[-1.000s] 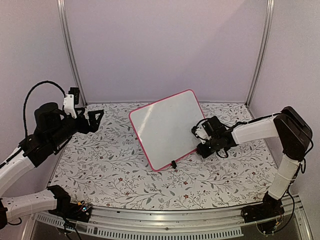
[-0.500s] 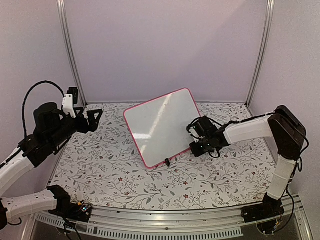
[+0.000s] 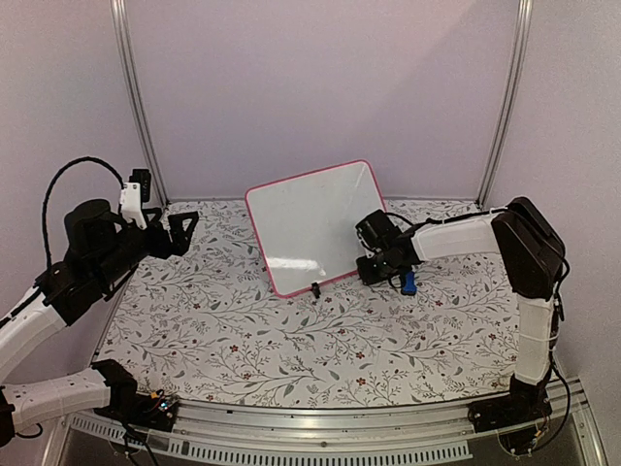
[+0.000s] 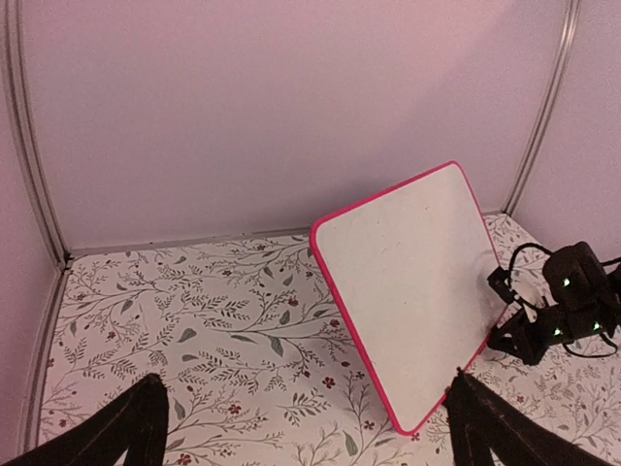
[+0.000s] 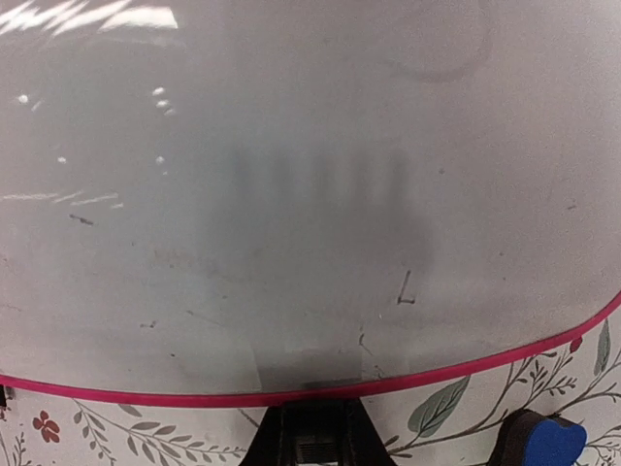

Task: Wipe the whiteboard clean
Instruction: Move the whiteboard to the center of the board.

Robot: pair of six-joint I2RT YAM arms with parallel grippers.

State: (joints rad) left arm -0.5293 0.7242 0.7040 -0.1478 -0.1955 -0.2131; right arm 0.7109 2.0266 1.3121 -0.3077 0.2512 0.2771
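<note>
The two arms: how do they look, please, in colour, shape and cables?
Both arms have smooth white links between bulky black joints. The left arm carries a black cable loop and a white block by its black left gripper. The right arm has thin black cables at its wrist.

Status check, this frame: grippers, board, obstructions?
Left gripper open, hovering clear. Right gripper at whiteboard edge, jaws closed on it. Board tilted up, faint marks on it. Blue eraser on table beside right gripper.

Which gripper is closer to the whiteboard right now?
Right. The right gripper is beside the whiteboard, at its right edge; the left gripper hangs well off to its left.
</note>
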